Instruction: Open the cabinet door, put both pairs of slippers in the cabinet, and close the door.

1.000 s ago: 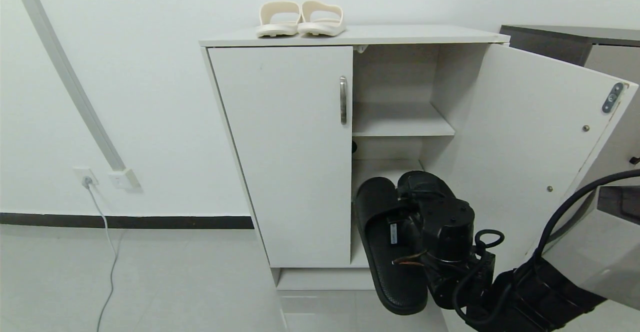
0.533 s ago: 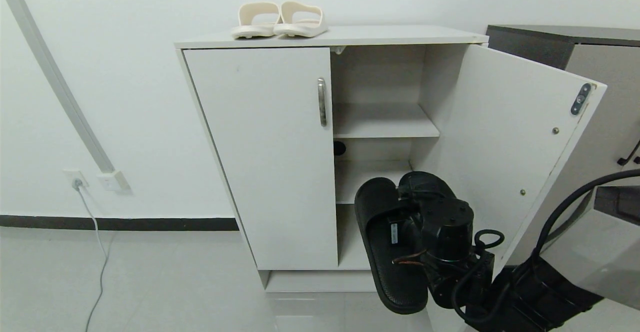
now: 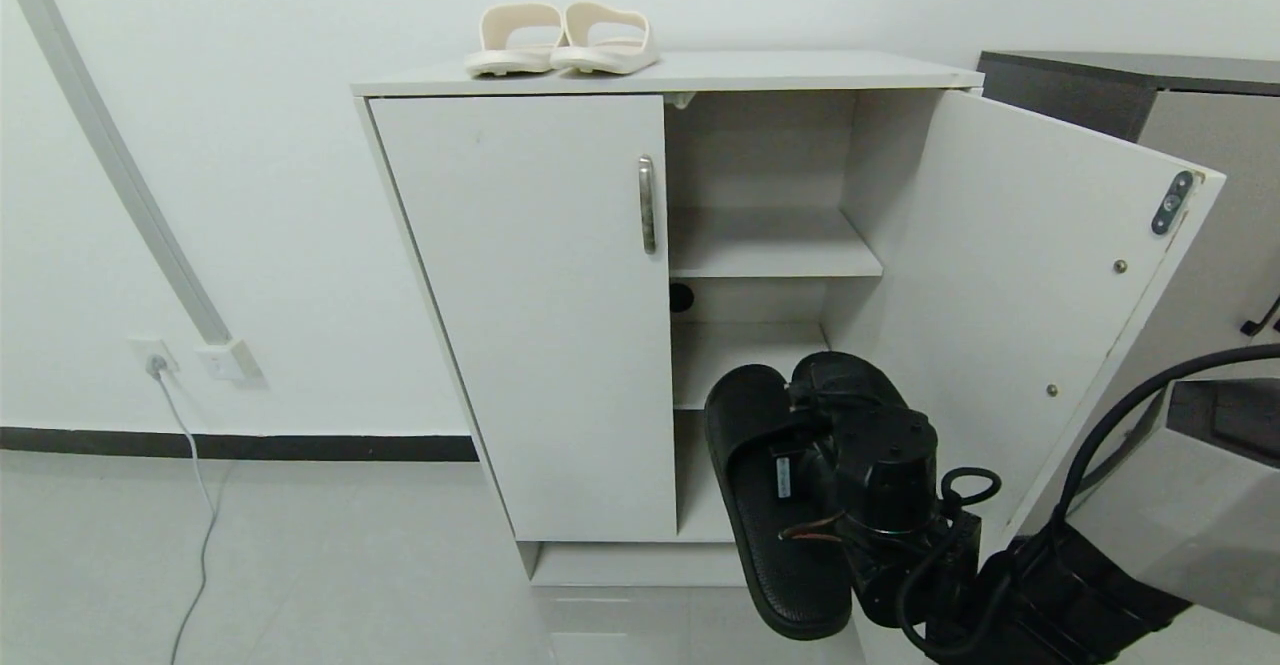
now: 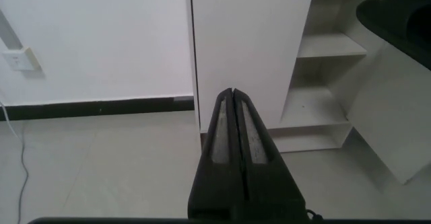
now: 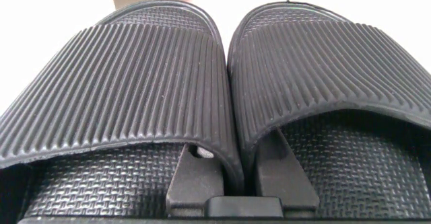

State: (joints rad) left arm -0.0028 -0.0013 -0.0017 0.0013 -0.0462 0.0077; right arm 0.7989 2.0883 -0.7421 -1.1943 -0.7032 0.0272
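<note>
Now right tool point(image 5: 237, 175), clamping black slippers point(image 3: 770, 515), sits slightly lower; left tool point(image 4: 232, 101) closed.

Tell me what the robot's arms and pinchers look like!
The right arm is black and chunky, with a round joint dotted with small screws, looping black cables and a thin reddish wire. The right gripper has flat black fingers. The left gripper is black too, with two long tapered fingers that have grey strips down their faces.
</note>
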